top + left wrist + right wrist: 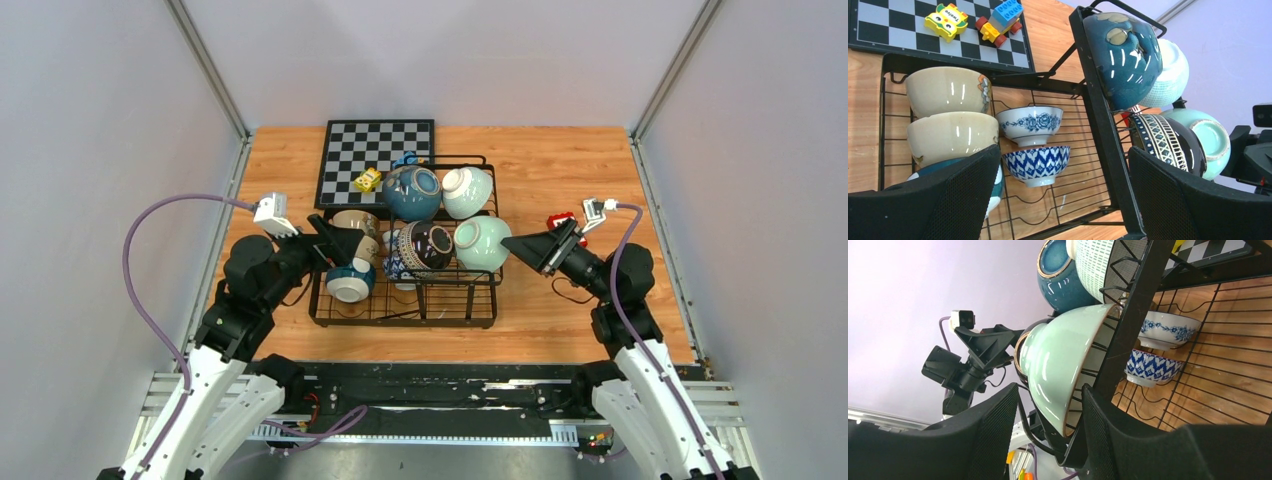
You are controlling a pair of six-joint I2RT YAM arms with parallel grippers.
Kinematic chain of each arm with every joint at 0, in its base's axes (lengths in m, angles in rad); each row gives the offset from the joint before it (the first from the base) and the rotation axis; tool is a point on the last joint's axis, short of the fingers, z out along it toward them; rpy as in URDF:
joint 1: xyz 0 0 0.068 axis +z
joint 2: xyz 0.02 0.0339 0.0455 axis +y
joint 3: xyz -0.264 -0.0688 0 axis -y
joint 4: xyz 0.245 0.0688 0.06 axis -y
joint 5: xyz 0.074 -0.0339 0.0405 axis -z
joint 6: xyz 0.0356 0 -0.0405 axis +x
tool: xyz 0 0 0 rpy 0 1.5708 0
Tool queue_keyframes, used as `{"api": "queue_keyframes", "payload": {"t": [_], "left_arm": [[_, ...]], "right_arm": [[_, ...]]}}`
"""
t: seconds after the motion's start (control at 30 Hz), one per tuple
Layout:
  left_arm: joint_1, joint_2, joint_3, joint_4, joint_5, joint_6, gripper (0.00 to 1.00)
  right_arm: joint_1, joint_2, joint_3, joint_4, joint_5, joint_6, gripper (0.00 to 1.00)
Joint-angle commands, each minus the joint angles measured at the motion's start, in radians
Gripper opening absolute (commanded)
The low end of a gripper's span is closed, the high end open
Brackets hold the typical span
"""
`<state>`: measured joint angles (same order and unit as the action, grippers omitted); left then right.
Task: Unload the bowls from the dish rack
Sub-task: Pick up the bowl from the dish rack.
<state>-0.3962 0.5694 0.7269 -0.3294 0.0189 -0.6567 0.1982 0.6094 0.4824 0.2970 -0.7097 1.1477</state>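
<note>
Seen from above, the dish rack (440, 318) sits mid-worktop (570, 170) with bowls (412, 192) inside. Only the wrist views show the finger gaps. The left tool (1063, 155) is spread, facing two patterned bowls (1036, 165) on the rack floor. The right tool (1049, 395) is spread, with the mint bowl (1058, 355) rim in its gap.

Bare table (560, 170) lies open right of the dish rack (400, 320); at the rack's right edge the mint bowl (483, 243) is within my right gripper's reach.
</note>
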Motion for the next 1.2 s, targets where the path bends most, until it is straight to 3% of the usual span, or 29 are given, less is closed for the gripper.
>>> {"api": "queue_keyframes", "payload": {"t": [0.0,1.17], "left_arm": [[-0.006,0.008,0.006,0.024,0.018,-0.016,1.00],[-0.006,0.047,-0.020,0.069,0.029,-0.063,1.00]], "right_arm": [[0.014,-0.003,-0.031,0.095,-0.041,0.046,0.53],[0.017,0.165,-0.096,0.473,-0.137,0.220,0.42]]}}
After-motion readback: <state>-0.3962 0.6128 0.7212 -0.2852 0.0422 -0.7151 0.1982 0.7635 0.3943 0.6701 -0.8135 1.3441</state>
